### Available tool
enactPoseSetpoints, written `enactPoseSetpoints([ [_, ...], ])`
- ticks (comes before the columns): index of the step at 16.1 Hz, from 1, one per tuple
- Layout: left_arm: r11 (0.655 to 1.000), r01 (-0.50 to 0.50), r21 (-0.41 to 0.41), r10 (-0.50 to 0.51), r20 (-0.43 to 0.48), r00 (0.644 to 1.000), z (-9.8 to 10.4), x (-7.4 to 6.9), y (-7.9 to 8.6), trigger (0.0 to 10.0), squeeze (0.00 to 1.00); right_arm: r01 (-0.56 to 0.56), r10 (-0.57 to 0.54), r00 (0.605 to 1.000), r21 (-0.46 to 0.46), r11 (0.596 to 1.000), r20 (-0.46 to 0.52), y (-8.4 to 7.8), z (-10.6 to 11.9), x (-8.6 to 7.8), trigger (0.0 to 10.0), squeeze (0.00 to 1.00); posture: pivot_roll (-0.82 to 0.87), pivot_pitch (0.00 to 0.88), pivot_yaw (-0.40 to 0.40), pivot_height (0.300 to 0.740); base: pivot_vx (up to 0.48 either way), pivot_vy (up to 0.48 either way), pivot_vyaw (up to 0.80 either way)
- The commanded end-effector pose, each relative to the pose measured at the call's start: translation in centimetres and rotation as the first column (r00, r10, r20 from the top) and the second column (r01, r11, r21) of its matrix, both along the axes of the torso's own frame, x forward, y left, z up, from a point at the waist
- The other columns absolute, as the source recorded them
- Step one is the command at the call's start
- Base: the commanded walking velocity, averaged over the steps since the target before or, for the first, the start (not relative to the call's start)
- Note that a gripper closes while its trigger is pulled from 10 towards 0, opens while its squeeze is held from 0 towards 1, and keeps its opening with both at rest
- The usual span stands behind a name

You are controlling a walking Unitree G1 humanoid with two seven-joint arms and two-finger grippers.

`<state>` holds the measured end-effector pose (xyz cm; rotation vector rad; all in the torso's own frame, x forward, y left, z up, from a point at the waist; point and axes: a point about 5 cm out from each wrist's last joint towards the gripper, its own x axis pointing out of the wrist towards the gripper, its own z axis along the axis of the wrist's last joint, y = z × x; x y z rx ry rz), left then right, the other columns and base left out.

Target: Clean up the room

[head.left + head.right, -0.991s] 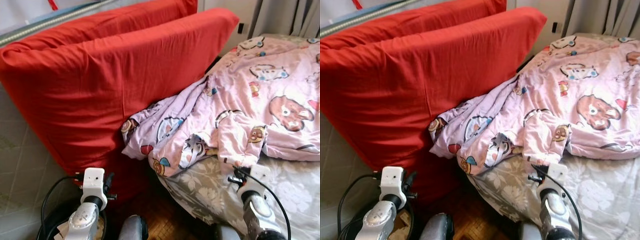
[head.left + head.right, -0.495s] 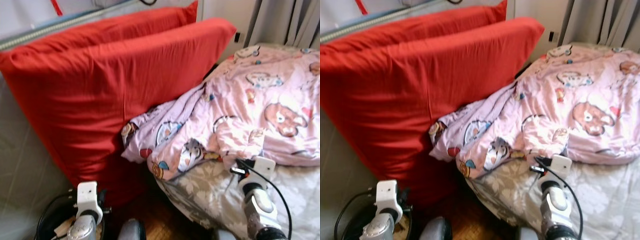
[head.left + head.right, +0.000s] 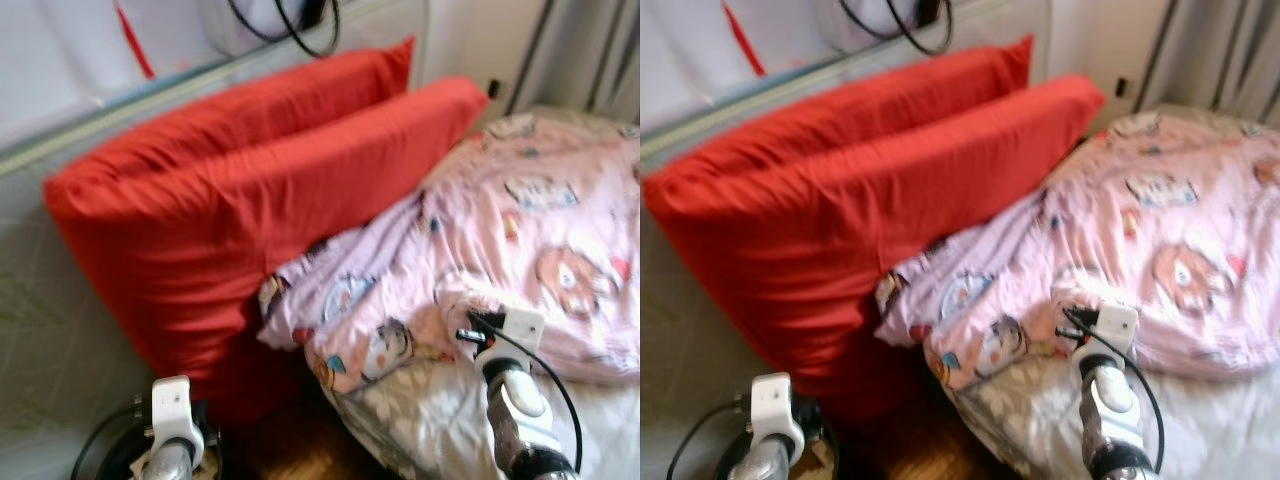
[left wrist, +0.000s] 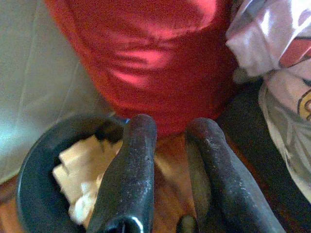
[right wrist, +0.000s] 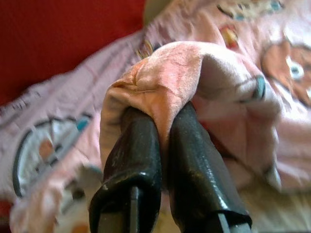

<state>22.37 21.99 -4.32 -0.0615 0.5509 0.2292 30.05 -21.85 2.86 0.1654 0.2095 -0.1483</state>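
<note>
Our right gripper point(image 5: 163, 141), clenched on a fold of the pink duvet point(image 3: 560, 230), has lifted it higher — bed-straightening's underway; the left gripper point(image 4: 170, 165) hangs released.

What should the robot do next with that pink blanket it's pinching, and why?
Probably pull the fold up and toward the far side of the bed. The right gripper is shut on a fold of the pink blanket, which lies bunched and spills off the bed edge against the red cushions.
</note>
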Motion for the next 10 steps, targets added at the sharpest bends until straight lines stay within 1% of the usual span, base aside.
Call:
enactPoseSetpoints([
  [1, 1.000, -0.020, 0.007, 0.021, -0.073, 0.997, -1.0, -1.3, 0.2, 10.0, 0.00, 0.004, -0.004, 1.000, -0.002, 1.000, 0.012, 0.1, 0.2, 0.2, 10.0, 0.00, 0.00, 0.000, 0.055, 0.740, 0.000, 0.000, 0.00],
  [2, 0.997, -0.073, -0.030, 0.070, -0.096, 0.993, -1.4, -1.7, 0.2, 10.0, 0.00, -0.003, 0.003, 1.000, -0.002, 1.000, 0.020, 0.4, 0.4, 0.3, 10.0, 0.00, 0.00, 0.000, 0.056, 0.740, 0.000, 0.000, 0.00],
  [3, 0.996, -0.077, -0.036, 0.073, -0.109, 0.991, -1.5, -1.8, 0.2, 10.0, 0.00, -0.008, 0.008, 1.000, -0.004, 1.000, 0.022, 0.6, 0.4, 0.4, 10.0, 0.00, 0.01, 0.000, 0.056, 0.740, 0.000, 0.000, 0.00],
  [5, 0.998, -0.050, -0.041, 0.044, -0.138, 0.990, -1.8, -1.9, -0.2, 10.0, 0.00, -0.006, 0.006, 1.000, -0.002, 1.000, 0.021, 0.6, 0.4, 0.5, 10.0, 0.00, 0.00, 0.000, 0.061, 0.740, 0.000, 0.000, 0.00],
  [6, 0.998, -0.040, -0.048, 0.032, -0.157, 0.987, -2.1, -2.2, -0.5, 10.0, 0.00, -0.004, 0.004, 1.000, -0.011, 1.000, 0.017, 0.6, 0.4, 0.5, 10.0, 0.00, 0.00, 0.000, 0.066, 0.740, 0.000, 0.000, 0.00],
  [7, 0.998, -0.042, -0.052, 0.032, -0.173, 0.984, -2.4, -2.6, -0.6, 10.0, 0.00, -0.003, 0.003, 1.000, -0.027, 1.000, 0.016, 0.5, 0.5, 0.5, 10.0, 0.00, 0.00, 0.000, 0.062, 0.740, 0.000, 0.000, 0.00],
  [8, 0.998, -0.040, -0.052, 0.030, -0.182, 0.983, -2.5, -2.8, -0.7, 10.0, 0.00, -0.002, 0.002, 1.000, -0.023, 1.000, 0.019, 0.5, 0.5, 0.5, 10.0, 0.00, 0.00, 0.000, 0.052, 0.740, 0.000, 0.000, 0.00],
  [10, 0.998, -0.027, -0.051, 0.017, -0.193, 0.981, -2.7, -3.0, -1.0, 10.0, 0.00, -0.011, 0.012, 1.000, -0.036, 0.999, 0.012, 0.3, 0.5, 0.5, 10.0, 0.00, -0.02, 0.000, 0.032, 0.740, 0.000, 0.000, 0.00],
])
